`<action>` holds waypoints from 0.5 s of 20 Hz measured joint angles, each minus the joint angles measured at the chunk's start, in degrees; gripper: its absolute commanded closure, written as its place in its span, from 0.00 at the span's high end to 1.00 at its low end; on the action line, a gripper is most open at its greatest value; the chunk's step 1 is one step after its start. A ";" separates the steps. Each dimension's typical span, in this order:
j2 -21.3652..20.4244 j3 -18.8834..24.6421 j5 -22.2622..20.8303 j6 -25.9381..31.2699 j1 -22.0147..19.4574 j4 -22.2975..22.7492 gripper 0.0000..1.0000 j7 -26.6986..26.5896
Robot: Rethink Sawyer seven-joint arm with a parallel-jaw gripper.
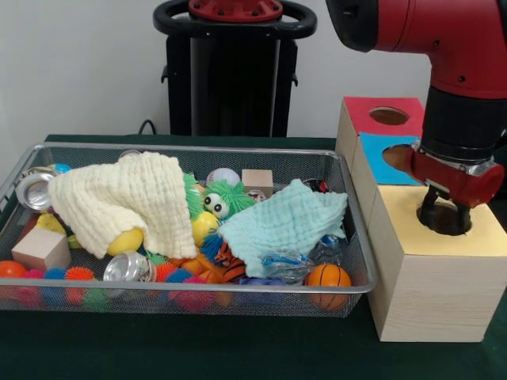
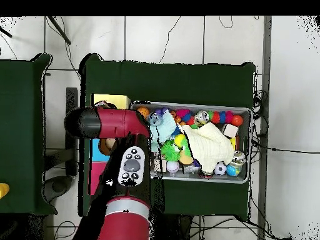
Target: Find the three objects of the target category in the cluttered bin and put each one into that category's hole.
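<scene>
Black gripper (image 1: 442, 214) lowered into round hole of yellow-topped wooden box (image 1: 432, 273); finger state indeterminable. Wire-mesh bin (image 1: 356, 237) left of box, holding orange mini basketball (image 1: 328, 277) near box.

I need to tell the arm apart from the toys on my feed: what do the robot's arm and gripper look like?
The arm has glossy red rounded shells joined by black cylindrical segments. Near the wrist a red collar sits over a thin silver ring. The gripper below it is black and chunky. From overhead, the arm carries a white oval panel with a grey round dial and small black buttons. No loose cables show on it.
</scene>
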 measured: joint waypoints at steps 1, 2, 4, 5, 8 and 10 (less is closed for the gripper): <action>-0.16 0.38 0.00 0.82 -0.38 -0.12 1.00 0.00; -0.26 0.63 0.00 1.41 -0.65 -0.20 1.00 0.00; -0.67 1.67 -0.02 3.67 -1.63 -0.59 1.00 0.00; -0.83 2.23 -0.02 4.98 -2.17 -0.87 1.00 0.00; -1.00 3.16 -0.19 6.67 -2.96 -1.29 1.00 0.00; -0.98 3.46 -0.35 8.01 -3.22 -1.27 1.00 0.00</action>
